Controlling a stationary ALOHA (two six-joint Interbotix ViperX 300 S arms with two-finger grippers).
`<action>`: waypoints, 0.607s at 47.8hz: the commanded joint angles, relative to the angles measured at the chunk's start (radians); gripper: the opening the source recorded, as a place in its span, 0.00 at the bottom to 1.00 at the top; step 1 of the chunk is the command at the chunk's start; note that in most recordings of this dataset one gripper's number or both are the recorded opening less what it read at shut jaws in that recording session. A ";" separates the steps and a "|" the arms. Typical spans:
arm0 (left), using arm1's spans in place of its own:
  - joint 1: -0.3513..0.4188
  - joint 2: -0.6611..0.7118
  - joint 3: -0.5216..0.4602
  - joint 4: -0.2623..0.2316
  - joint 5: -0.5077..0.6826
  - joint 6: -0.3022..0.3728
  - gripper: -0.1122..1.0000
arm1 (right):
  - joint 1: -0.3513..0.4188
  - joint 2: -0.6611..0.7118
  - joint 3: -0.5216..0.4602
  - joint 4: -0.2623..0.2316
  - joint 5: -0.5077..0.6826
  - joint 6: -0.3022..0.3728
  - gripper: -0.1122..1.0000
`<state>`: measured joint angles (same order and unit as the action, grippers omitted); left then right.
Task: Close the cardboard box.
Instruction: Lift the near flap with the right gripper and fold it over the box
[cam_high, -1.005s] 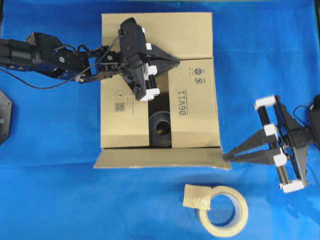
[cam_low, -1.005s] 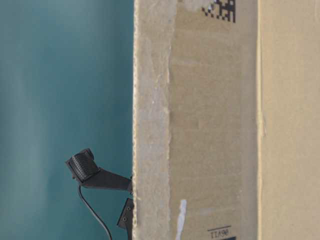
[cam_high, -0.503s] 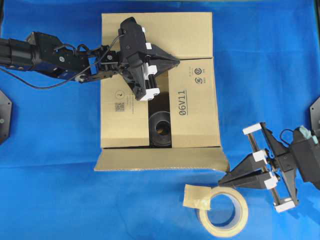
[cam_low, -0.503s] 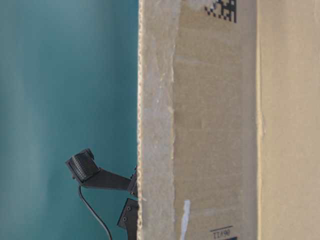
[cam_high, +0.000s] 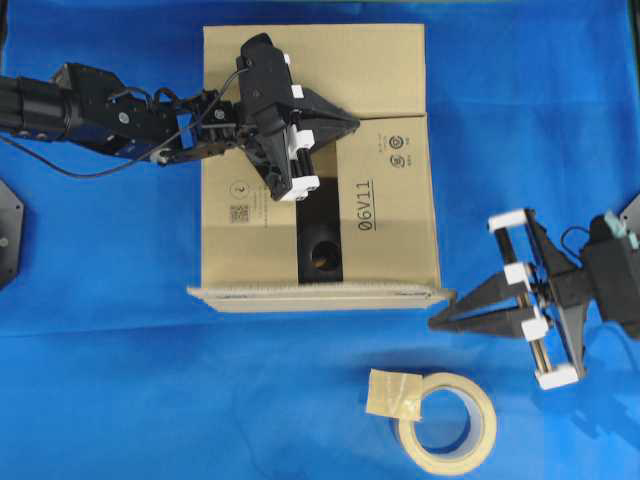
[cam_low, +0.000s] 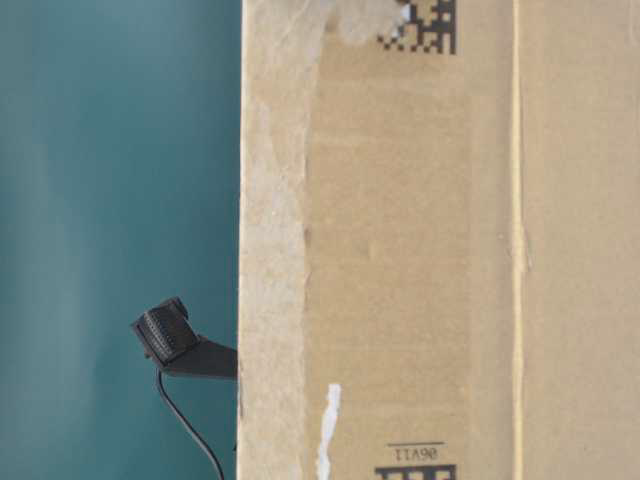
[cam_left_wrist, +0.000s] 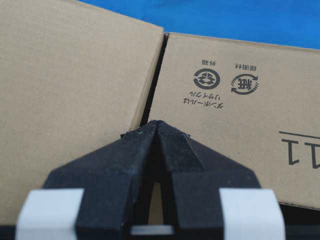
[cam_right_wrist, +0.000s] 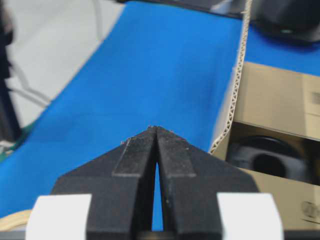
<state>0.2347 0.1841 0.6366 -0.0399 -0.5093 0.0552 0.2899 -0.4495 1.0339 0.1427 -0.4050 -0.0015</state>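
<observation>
Overhead exterior view, cardboard box (cam_high: 320, 160) printed "06V11", left gripper (cam_high: 352, 125) pinched closed on its top flaps, right gripper (cam_high: 436, 324) closed empty by box's near-right corner, tape roll (cam_high: 447, 420) near table's front edge.

A bright blue cloth (cam_high: 110, 380) covers the table under even light, and a blurred, seemingly pale floor (cam_right_wrist: 45, 55) lies beyond its edge.

The left arm (cam_high: 100, 112) is black, built of blocky joints; a thin black cable (cam_high: 232, 85) loops along it; its gripper (cam_high: 352, 124) has two black wedge-shaped fingers with white blocks on a pale rail; the right gripper (cam_high: 436, 322) matches, black fingers (cam_high: 480, 305) and white end caps; a pale green patch sits behind it.
</observation>
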 joint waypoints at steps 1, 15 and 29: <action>0.005 -0.014 -0.006 0.000 -0.003 -0.002 0.10 | -0.051 -0.023 -0.002 0.000 0.008 0.003 0.10; -0.006 -0.014 -0.005 0.000 0.000 -0.006 0.10 | -0.199 0.028 -0.014 0.028 0.121 0.008 0.10; -0.008 -0.014 -0.006 0.000 0.000 -0.006 0.10 | -0.236 0.158 -0.017 0.043 0.132 0.015 0.10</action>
<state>0.2286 0.1841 0.6381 -0.0399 -0.5062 0.0506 0.0537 -0.3099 1.0370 0.1810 -0.2684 0.0123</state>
